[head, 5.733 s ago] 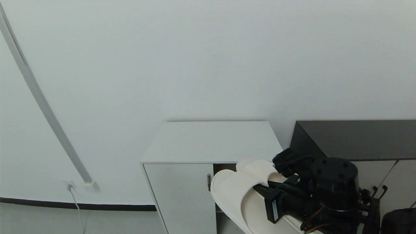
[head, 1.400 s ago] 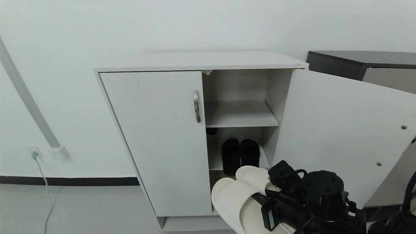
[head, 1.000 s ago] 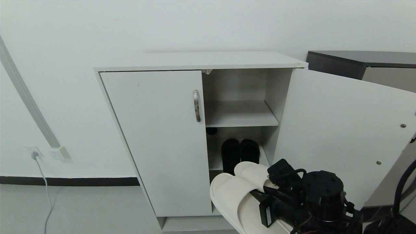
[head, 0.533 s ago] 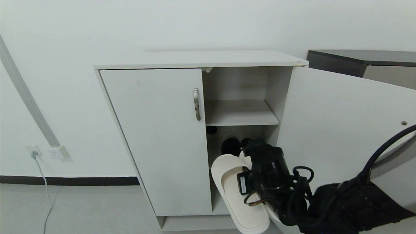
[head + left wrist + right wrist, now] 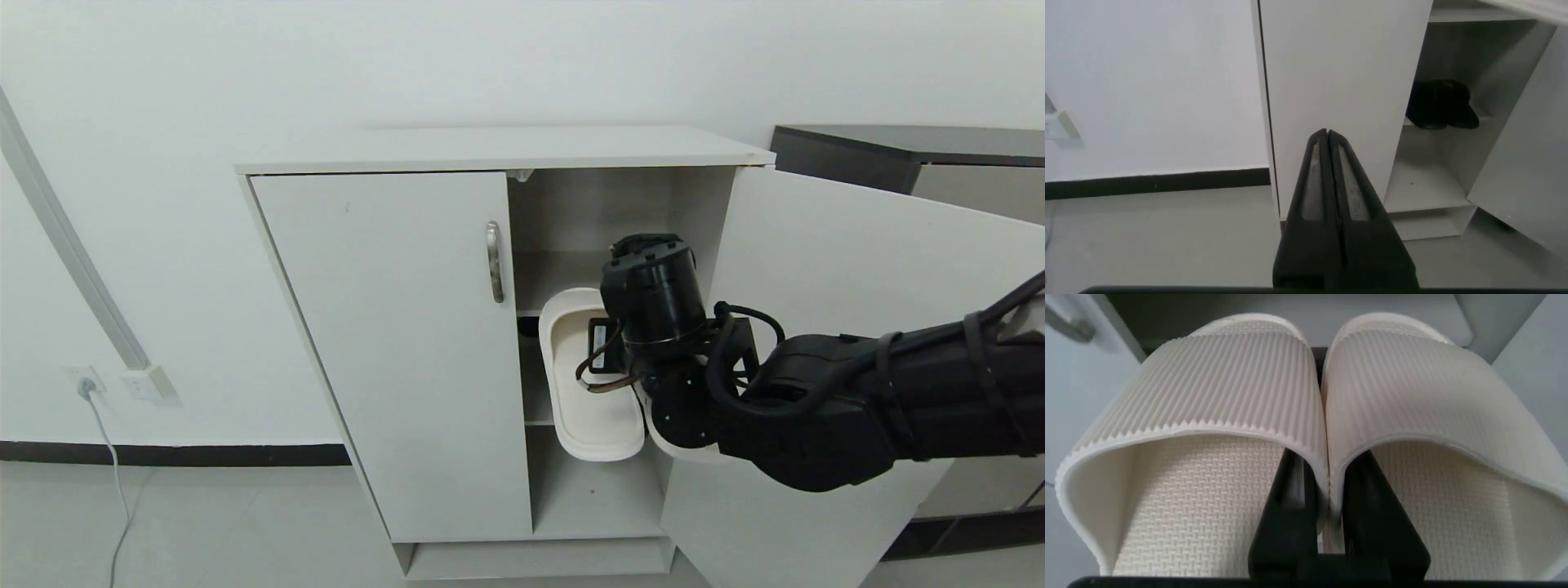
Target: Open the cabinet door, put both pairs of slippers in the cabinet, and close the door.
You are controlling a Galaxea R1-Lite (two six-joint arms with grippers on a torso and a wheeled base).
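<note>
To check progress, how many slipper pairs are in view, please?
2: a white pair in the right hand at the cabinet opening, a black pair farther inside it.

Cabinet [image 5: 506, 149]: the left door [image 5: 392, 351] is shut and bars that half. The right door [image 5: 857, 269] stands wide, so the right half is open from the front. Room lies above the upper shelf [image 5: 555, 278] and in the bottom compartment [image 5: 588, 498], under the arm. The middle is obstructed: the right arm [image 5: 857, 408] and white slippers [image 5: 584, 392] hang across the opening, and black slippers [image 5: 1443, 104] sit on the middle shelf [image 5: 537, 421]. A dark cabinet [image 5: 841, 163] stands just behind the open door.
</note>
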